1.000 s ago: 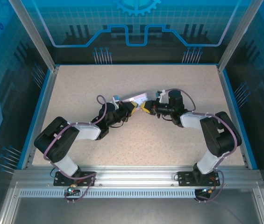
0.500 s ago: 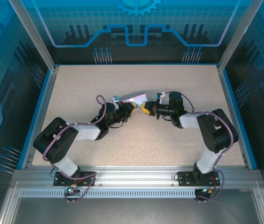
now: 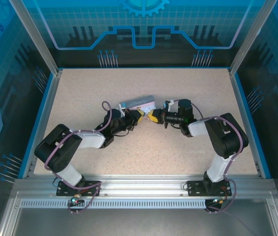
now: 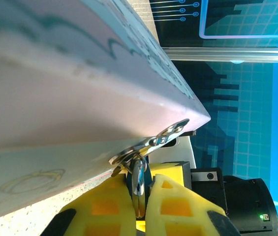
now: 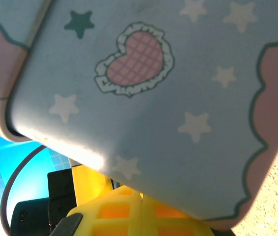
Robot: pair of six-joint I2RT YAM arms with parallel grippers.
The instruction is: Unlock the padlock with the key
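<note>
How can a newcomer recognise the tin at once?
On the speckled table, look at the centre, where the left arm and the right arm meet. Just beyond their yellow jaws is the tin: a rectangular box, pale blue and pink, with white stars and a frilled heart.

Speckled beige table (image 3: 79, 93), blue-edged; pale cartoon-printed tin (image 3: 138, 103) near centre.

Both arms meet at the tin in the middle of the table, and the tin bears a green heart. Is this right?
Not quite. The heart on the tin is pink, not green, as the right wrist view shows. The rest is right.
</note>
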